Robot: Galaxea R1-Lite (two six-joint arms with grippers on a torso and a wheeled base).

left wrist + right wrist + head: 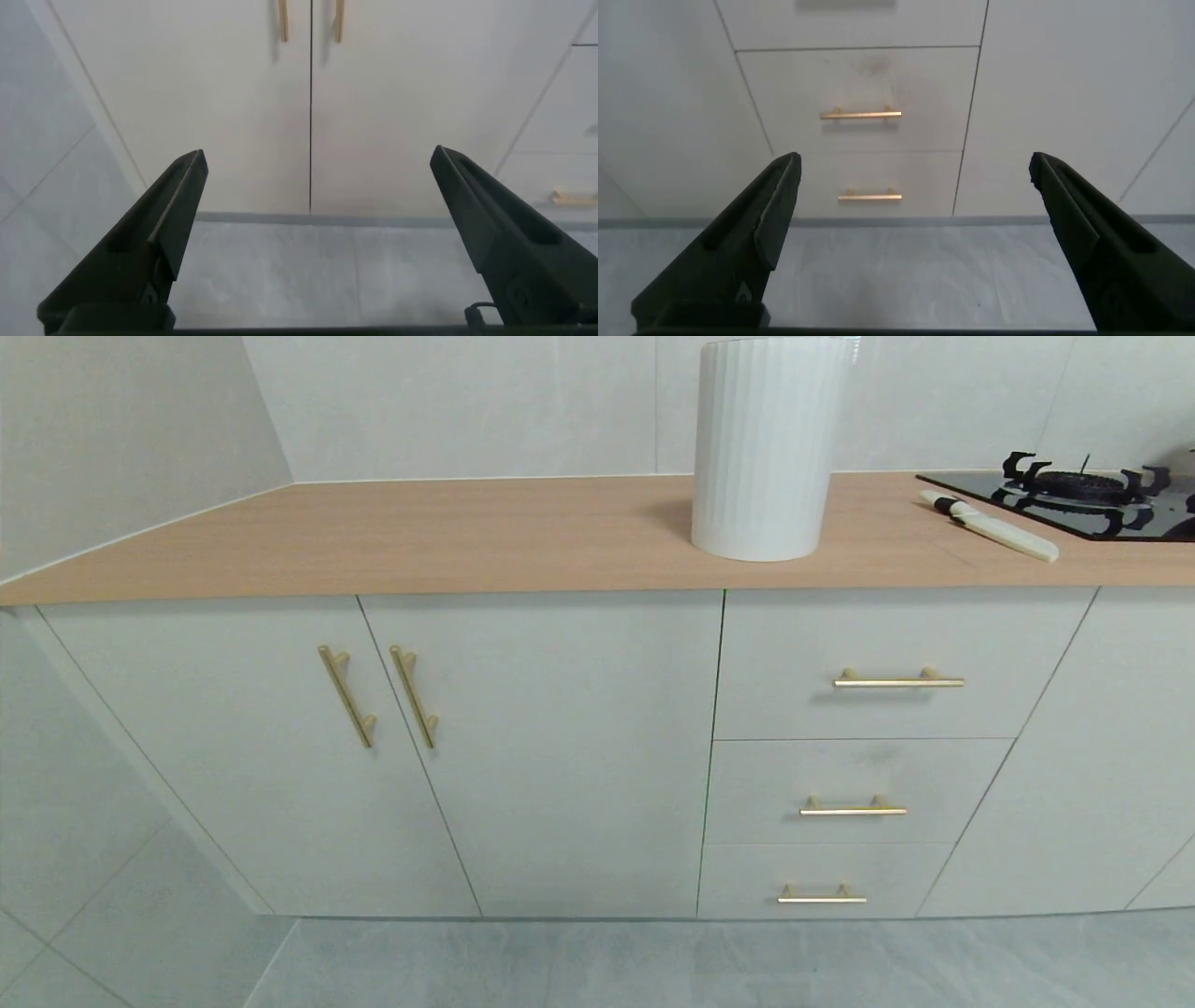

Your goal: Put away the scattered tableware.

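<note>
Cupboard doors (523,756) with two slanted gold handles (347,696) take up the left side under the wooden counter (420,537). The left gripper (318,154) hangs low in front of those doors, above the grey floor (280,271), with its two fingers spread wide apart. Farther right, a tall white ribbed pot (762,448) stands upright on the counter, near its front edge. Below the pot are three shut drawers (887,635), each with a gold bar handle. The right gripper (914,159) faces the lower two drawers, its fingers likewise wide apart. Right of the pot and well apart from it, a pale knife (991,525) lies flat on the counter, just beside the edge of the black stove (1088,499).
</note>
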